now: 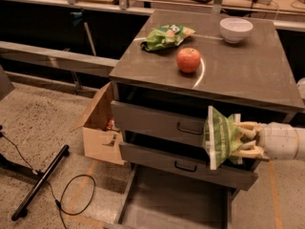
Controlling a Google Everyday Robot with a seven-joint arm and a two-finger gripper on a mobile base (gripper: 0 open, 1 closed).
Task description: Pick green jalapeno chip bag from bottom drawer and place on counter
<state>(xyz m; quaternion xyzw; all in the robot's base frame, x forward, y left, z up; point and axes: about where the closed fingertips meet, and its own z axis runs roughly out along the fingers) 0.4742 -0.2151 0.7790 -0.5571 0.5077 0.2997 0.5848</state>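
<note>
My gripper reaches in from the right and is shut on the green jalapeno chip bag. It holds the bag upright in the air, in front of the two higher drawers and below the counter's front edge. The bottom drawer is pulled open below; its flat grey floor shows nothing on it. The counter is above the bag.
On the counter lie a lime-green bag, a red apple and a white bowl. An open cardboard box stands left of the cabinet. A black stand leg and a cable loop lie on the floor.
</note>
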